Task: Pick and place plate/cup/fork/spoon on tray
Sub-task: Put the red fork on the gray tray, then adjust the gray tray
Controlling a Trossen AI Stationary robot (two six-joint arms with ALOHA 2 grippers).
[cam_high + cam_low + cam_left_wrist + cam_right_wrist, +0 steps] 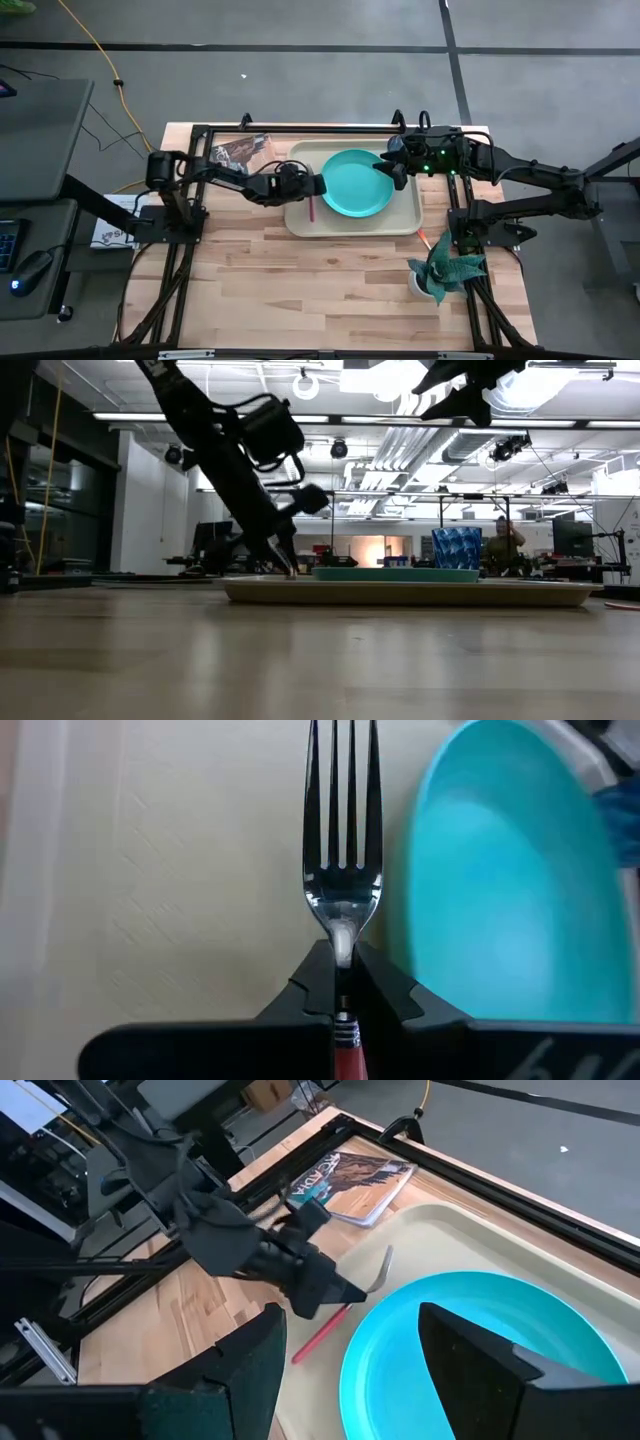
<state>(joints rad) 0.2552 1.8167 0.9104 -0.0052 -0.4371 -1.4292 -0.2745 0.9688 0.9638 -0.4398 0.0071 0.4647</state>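
The beige tray (300,222) lies at the table's middle. The turquoise plate (357,185) lies on it, also showing in the right wrist view (480,1350). The dark-blue cup (456,547) stands on the tray behind the plate; my right arm hides it from above. My left gripper (316,185) is shut on the red-handled fork (343,850) over the tray's left part, beside the plate. My right gripper (360,1370) is open above the plate's far right rim and touches nothing. The orange-handled spoon (425,237) lies on the table right of the tray. My left gripper pinches the fork's neck (342,942), where the metal meets the red handle (346,1050), between its two fingertips. The fingers slant down from the table's left. The tines (384,1265) point toward the far edge and the handle (311,210) toward the near edge, low over the tray.
A brown printed booklet (240,152) lies at the far left corner. A white pot with a teal plant (440,270) stands near the right edge, close to the spoon. Bare wood stretches along the table's near half. A person (503,540) shows far off in the room.
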